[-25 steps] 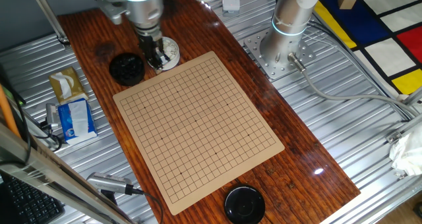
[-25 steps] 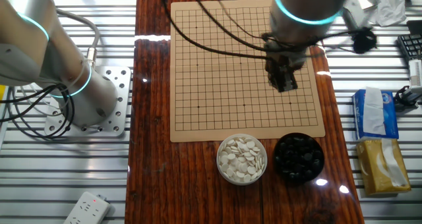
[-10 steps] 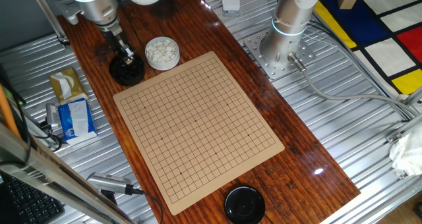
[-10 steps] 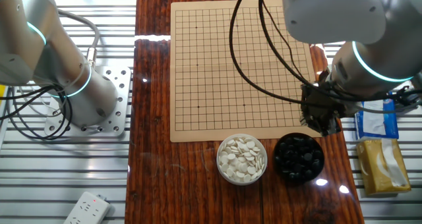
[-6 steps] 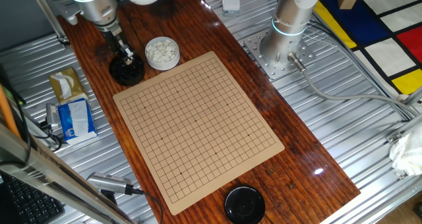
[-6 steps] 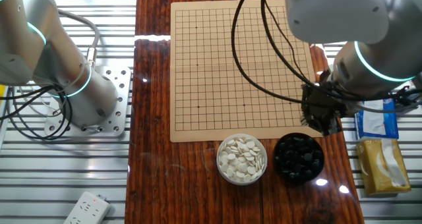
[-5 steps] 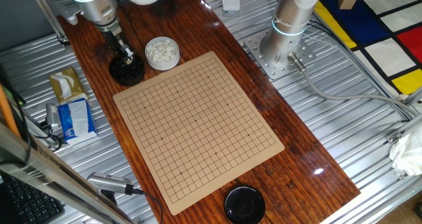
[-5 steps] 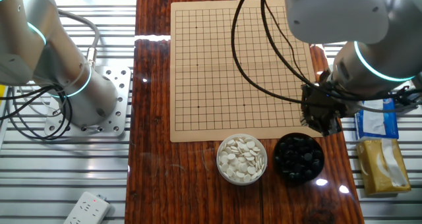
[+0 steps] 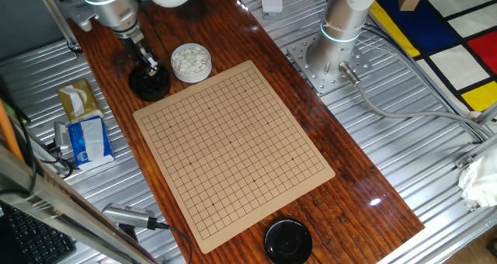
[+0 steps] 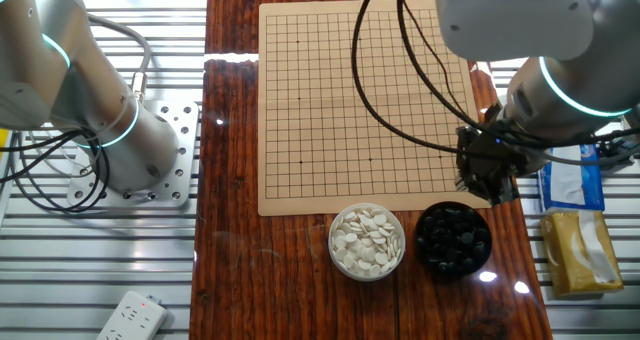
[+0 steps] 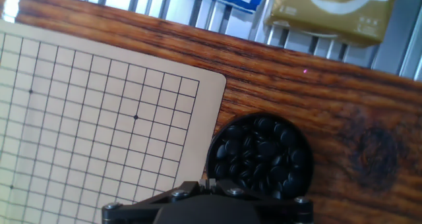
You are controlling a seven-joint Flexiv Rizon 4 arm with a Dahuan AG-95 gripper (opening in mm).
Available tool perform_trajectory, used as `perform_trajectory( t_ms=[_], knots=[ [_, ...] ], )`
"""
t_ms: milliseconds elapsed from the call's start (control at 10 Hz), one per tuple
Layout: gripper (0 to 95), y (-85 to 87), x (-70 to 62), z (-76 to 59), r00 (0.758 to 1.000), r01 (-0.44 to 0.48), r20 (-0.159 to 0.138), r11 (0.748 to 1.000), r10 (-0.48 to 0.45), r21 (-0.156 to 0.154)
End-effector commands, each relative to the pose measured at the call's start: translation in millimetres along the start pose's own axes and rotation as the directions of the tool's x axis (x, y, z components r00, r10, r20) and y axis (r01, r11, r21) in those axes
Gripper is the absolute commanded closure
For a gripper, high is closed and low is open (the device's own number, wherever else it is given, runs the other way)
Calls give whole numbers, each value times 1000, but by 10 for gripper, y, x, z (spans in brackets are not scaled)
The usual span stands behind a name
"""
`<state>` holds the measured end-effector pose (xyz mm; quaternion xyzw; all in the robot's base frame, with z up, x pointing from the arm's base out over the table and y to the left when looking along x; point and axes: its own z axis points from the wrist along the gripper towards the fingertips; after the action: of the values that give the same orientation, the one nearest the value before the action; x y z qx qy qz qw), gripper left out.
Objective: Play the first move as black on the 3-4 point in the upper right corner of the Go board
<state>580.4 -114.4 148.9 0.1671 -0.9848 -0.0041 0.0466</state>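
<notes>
Gripper (image 10: 487,188) poised above bowl of black stones (image 11: 260,157), beside Go board (image 9: 233,147) on bench; jaws closed. Black stone unpicked, among bowl's heap. Risk: gathering several stones, or none, from crowded pile.

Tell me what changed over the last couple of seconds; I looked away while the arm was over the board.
The gripper swung off the Go board, from near the bowl of white stones to above the bowl of black stones, and has hung there for the last second. Nothing was picked up or let go that the pictures show. The board carries no stone, as before, and both bowls stayed put.
</notes>
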Motion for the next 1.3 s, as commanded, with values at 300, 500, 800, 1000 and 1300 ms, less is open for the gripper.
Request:
perform_trajectory(
  t_ms=[300,500,800,1000,1300],
  knots=[
    [950,3,11,-1,999,-48,-21,999,48,0],
    [950,3,11,-1,997,-81,-16,997,81,2],
    [950,3,11,-1,995,-99,-17,995,99,0],
    [950,3,11,-1,994,-110,-12,994,110,1],
    [950,3,11,-1,992,-128,-8,992,128,-3]
  ],
)
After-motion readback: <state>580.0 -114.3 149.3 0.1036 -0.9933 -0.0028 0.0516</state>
